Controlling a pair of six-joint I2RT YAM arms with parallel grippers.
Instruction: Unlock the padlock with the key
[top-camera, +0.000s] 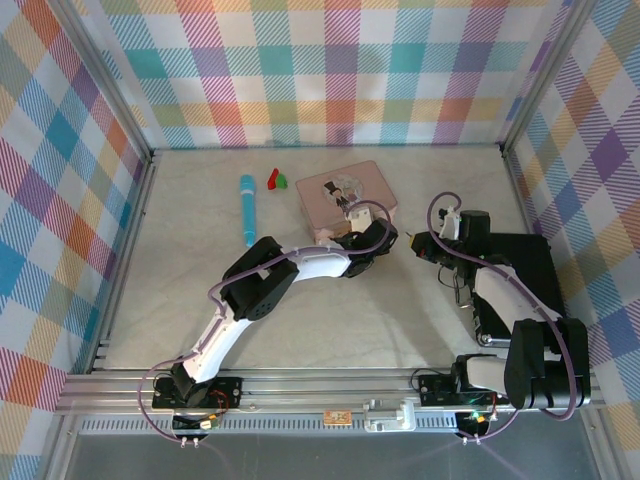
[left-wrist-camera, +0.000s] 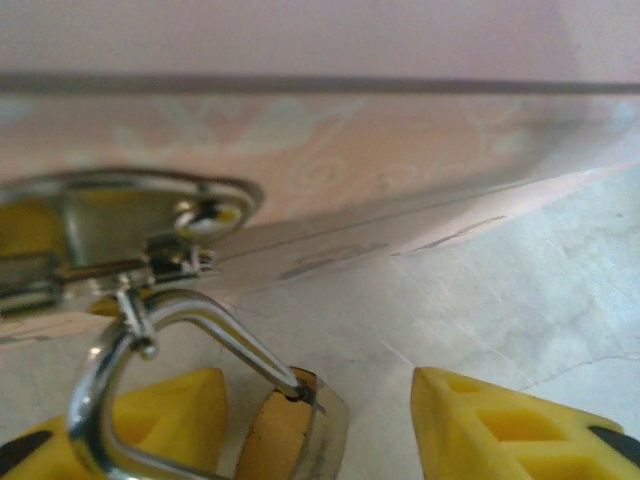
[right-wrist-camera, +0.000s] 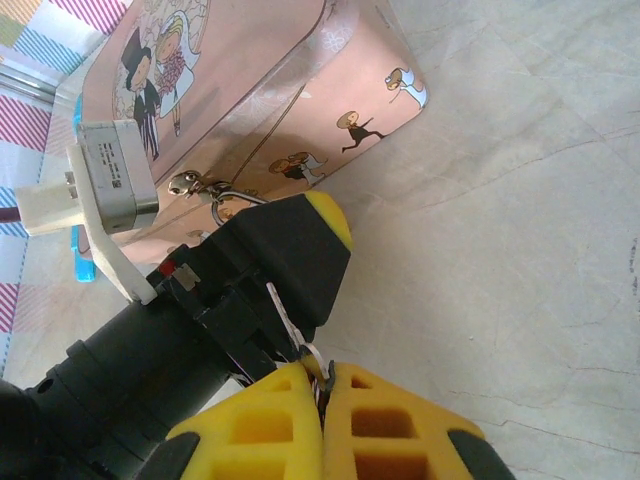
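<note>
Brass padlock (left-wrist-camera: 288, 432) is hanging by its steel shackle (left-wrist-camera: 100, 400) from the hasp (left-wrist-camera: 110, 225) on the front of the pink box (right-wrist-camera: 290, 90), and I am reading this as the steadying step, ahead of putting the key in. Left gripper (left-wrist-camera: 318, 400) is standing with jaws apart around the lock body. One yellow finger (left-wrist-camera: 185, 405) is sitting just beside or touching it, I cannot tell which, and the other is standing clear, so nothing is clamped yet. Right gripper (right-wrist-camera: 322, 390) is pinching the key (right-wrist-camera: 283, 315) with its fingers pressed together, the blade sticking out past the tips toward the box. In the right wrist view the key tip is ending near the left gripper's black-and-yellow finger, short of the lock. Keyhole is hidden from me. Next move, I am judging, is calling for a firm clamp on the lock body so it is not swinging. After that comes lining the blade up with the keyway, which needs fine aim since both are so small.
</note>
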